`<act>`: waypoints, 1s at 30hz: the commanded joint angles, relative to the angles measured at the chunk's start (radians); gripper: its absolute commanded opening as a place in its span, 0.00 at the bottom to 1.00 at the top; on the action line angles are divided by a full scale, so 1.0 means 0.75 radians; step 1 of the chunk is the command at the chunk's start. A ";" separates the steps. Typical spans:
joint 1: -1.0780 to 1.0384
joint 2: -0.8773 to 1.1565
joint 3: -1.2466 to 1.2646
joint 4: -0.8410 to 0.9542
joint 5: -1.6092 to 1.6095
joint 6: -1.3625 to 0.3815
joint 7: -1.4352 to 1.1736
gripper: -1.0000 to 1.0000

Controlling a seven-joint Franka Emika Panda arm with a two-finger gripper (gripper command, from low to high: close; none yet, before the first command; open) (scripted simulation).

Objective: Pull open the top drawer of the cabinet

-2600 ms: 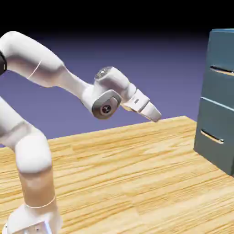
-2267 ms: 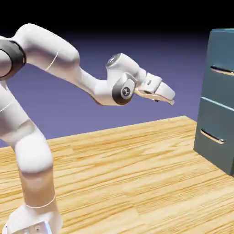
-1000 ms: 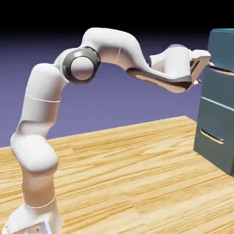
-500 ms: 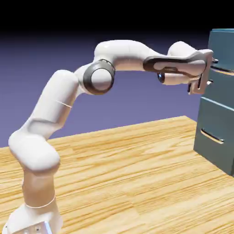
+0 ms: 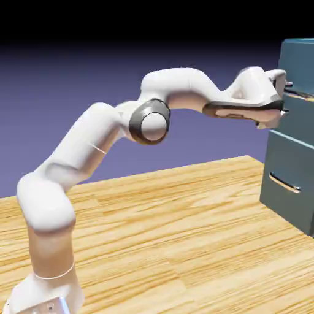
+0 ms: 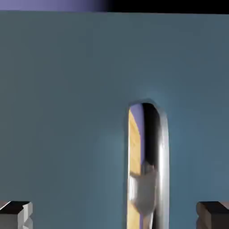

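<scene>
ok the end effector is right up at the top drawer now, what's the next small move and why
Probably ease the end effector a little further forward, then close on the silver handle. In the hand view the fingertips stand wide apart and the handle runs between them, though off centre, nearer one tip. The top drawer front fills the view; the exterior view shows it not pulled out.

The gripper (image 5: 283,92) stands wide apart right at the top drawer (image 6: 67,89); its silver handle (image 6: 159,165) lies between the fingertips (image 6: 18,214), unobstructed. The wooden table (image 5: 172,233) below is bare.
</scene>
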 commanded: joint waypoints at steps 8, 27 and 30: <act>-0.150 0.105 0.187 0.132 0.354 0.005 -0.464 0.50; -0.226 -0.266 0.373 -0.376 -0.370 -0.159 0.176 0.00; -0.248 -0.363 0.406 -0.521 -0.458 -0.206 0.263 0.00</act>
